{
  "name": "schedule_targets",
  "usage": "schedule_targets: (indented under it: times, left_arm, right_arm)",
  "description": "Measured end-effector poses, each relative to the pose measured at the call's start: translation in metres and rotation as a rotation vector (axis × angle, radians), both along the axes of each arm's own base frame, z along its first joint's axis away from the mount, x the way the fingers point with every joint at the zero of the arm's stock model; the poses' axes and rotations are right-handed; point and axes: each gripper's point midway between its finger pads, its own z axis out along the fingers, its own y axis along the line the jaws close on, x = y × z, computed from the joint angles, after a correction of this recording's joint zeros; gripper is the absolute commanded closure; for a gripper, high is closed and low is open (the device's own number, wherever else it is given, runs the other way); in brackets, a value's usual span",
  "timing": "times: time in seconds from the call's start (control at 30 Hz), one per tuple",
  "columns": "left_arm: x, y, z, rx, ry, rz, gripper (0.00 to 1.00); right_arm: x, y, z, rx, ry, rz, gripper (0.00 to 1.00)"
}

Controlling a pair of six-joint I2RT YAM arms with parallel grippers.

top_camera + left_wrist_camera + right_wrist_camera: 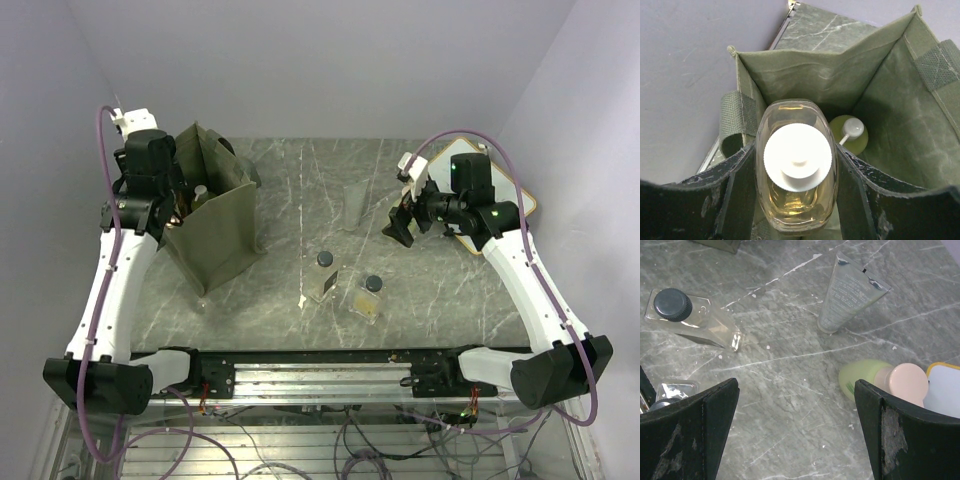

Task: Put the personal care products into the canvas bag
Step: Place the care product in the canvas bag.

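Grey-green marble surface (pixel 300 180), plain pale walls all around. Far left sits the canvas bag (pixel 215 235), upright with its mouth open. The left hand (pixel 796 200) is right over that mouth, clamped on a pale yellow bottle (pixel 798 159) with a white cap. The bottle hangs cap-up with its long axis vertical and the bag straight below it, so I reckon it just needs to go down and get let go. Already inside, in the far corner, is a yellow-green pump bottle (pixel 850 134).

Out in the middle of the surface there's one clear square bottle (pixel 323 272) with a dark cap, and a second square bottle (pixel 371 297) just to its right. Further back is the grey tube (pixel 850 292), wide end pointing away from the arms.

Over on the right, the right hand (pixel 795 410) hovers with its fingers spread wide, holding nothing. Nearest to it is a green bottle with a peach cap (pixel 875 380), standing upright just by the right-side finger, cap up. Everything loose is closer to the right arm than the left.
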Motion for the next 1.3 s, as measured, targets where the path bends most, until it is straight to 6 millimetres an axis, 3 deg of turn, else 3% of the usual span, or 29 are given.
schedule_targets:
  times: [0.23,0.5,1.07,1.3]
  left_arm:
    - [0.006,0.003,-0.002,0.002,-0.015,0.024,0.93]
    - [0.014,0.001,-0.023,-0.007,0.031,0.029,0.93]
    - [0.027,0.0,-0.023,-0.013,0.005,0.03,0.93]
    - [0.028,-0.011,-0.021,-0.012,0.013,-0.053,0.93]
  right_arm:
    - [0.0,0.0,0.0,-0.005,-0.002,0.0,0.0]
    - [-0.001,0.003,-0.001,-0.012,-0.006,0.009,0.0]
    - [-0.003,0.008,-0.003,-0.033,-0.014,0.022,0.0]
    - [-0.003,0.009,-0.005,-0.043,-0.015,0.025,0.0]
